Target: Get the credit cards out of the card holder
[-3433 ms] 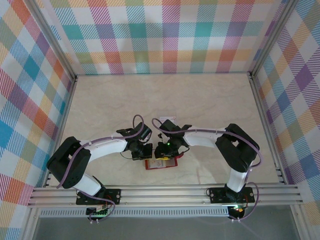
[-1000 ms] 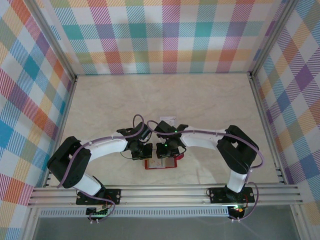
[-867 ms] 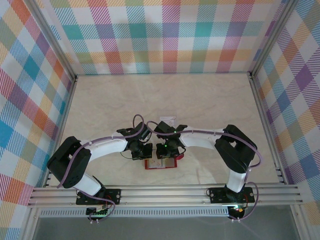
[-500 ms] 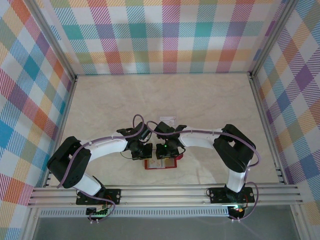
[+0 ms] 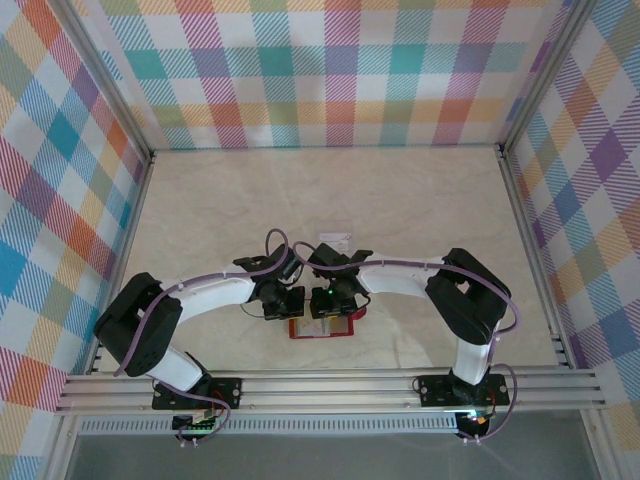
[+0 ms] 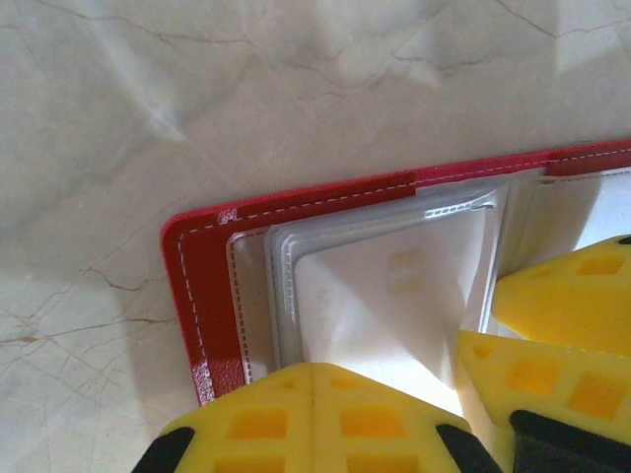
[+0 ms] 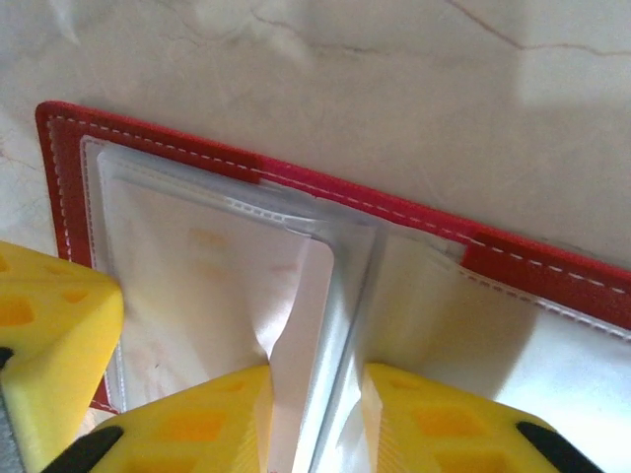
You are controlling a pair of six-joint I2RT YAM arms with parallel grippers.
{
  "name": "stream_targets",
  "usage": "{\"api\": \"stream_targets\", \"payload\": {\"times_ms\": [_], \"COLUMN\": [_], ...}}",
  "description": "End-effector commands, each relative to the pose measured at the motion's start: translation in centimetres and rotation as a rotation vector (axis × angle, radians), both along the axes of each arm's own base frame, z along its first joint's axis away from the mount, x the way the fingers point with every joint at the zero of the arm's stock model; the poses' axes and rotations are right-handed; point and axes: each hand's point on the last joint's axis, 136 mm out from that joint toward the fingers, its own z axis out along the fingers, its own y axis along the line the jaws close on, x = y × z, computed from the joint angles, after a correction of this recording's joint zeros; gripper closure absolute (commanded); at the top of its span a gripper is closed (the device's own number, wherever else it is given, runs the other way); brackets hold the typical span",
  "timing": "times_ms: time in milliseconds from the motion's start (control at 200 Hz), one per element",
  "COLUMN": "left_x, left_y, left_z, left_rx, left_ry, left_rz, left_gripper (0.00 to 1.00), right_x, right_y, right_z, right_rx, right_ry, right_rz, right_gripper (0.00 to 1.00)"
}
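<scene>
Extraction step: right gripper [image 7: 317,394] straddles a credit card [image 7: 308,325] at lower centre; clenched left gripper [image 6: 314,379] pins the card holder [image 6: 202,286]; next, the card must slide out.

The top view looks steeply down from behind the arm bases, far above the card holder [image 5: 323,327]; both wrist views face down, very close over it, sharing its open clear-pocketed inside

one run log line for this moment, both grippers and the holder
stage: card extraction | card holder: open flat on table | left gripper: shut, pressing its sleeves | right gripper: part open, astride a white card at the fold
</scene>
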Motion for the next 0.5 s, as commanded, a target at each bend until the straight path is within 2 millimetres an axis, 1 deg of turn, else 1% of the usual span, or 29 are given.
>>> {"api": "stream_targets", "payload": {"times_ms": [0,120,215,340,495], "left_x": [-0.8,-0.8,-0.9,-0.9,-0.9], "left_y": [1.3,1.7,2.1,2.4,2.5], "left_z": [-0.9,-0.8,-0.8,-0.8,-1.1], "left_rx": [0.069,0.089,0.101,0.117,0.128], "left_ry": [0.013,0.006,0.002,0.002,0.008], "left_rz": [-0.013,-0.013,-0.011,-0.009,-0.014], "left_gripper": [0.97,0.96,0.96,0.96,0.96], "right_x": [-0.2,-0.2,-0.1,0.4,0.7], "right_y": [-0.8,-1.5,-1.8,-2.4,-2.3], "right_z": [-1.6,-1.9,-1.6,-0.4,1.2], "right_rx": [-0.068,-0.101,-0.113,-0.124,-0.094], "right_ry": [0.012,0.01,-0.006,-0.044,-0.072], "right_rz": [-0.012,-0.016,-0.018,-0.027,-0.029], "right_gripper": [0.75,0.78,0.81,0.83,0.84]}}
